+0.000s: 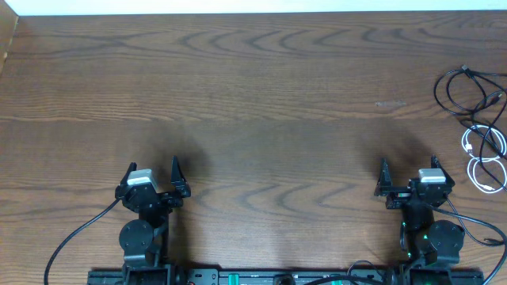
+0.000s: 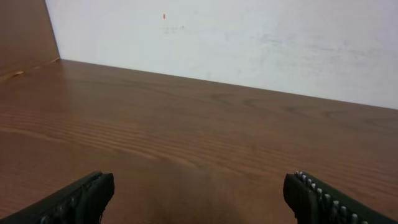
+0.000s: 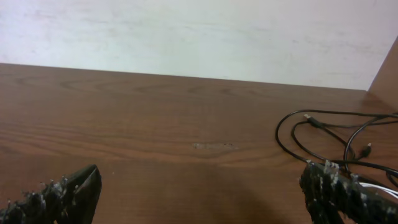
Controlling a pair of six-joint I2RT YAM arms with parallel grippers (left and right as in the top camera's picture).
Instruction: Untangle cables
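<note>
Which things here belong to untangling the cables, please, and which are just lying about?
Part of the job: black cable, white cable, left end effector, right end effector, both open and empty.
Just there: wooden table, pale scuff on it, white wall.

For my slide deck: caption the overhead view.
Left gripper and right gripper open and empty; black cables and white cable looped on table, far right.

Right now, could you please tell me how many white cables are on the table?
1, it seems: the white cable lies in two loops at the right edge of the table, beyond the right pincer, beside the black cables. Part may lie outside the frame.
</note>
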